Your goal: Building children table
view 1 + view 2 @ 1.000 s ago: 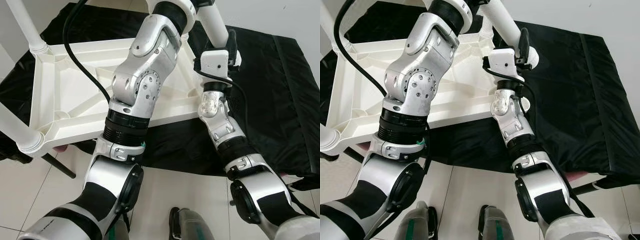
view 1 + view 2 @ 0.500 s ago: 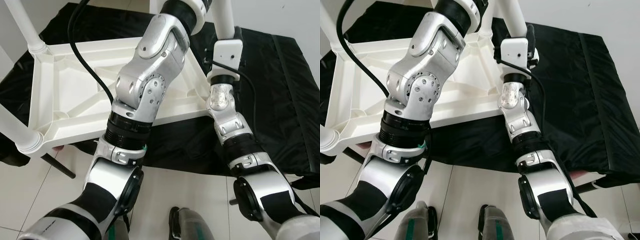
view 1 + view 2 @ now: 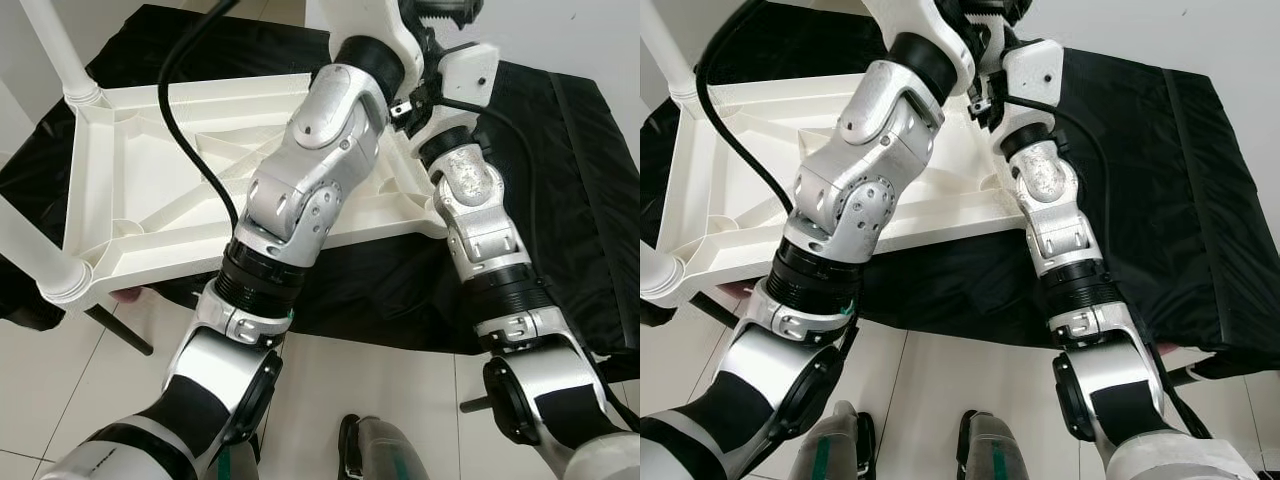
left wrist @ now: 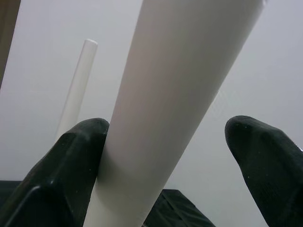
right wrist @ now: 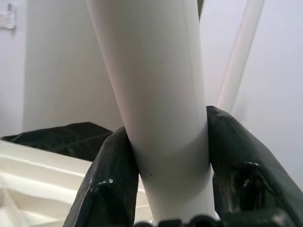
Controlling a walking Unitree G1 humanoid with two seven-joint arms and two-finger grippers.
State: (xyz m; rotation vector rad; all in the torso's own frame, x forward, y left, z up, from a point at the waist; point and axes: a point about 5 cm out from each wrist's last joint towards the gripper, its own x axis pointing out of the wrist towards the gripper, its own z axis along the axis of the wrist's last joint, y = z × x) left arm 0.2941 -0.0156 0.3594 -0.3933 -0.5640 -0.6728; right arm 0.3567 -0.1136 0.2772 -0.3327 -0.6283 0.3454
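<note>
Both pincers work on one white table leg. Right pincer (image 5: 163,156): its two black fingers (image 5: 111,179) press against opposite sides of the leg (image 5: 154,90), closed around it. Left pincer (image 4: 165,161): spread wide, one finger (image 4: 71,165) touching the same kind of white tube (image 4: 180,90), the other standing apart from it, so nothing is clamped.

Largest in the head views is the black cloth (image 3: 570,200) spread under the work, with pale floor tiles (image 3: 370,380) before it. On the cloth lies the white plastic tabletop (image 3: 150,170), upside down, its ribbed underside facing up. Two fitted legs (image 3: 60,45) rise from its left corners. Both silver arms (image 3: 310,190) reach up over its far right corner.
</note>
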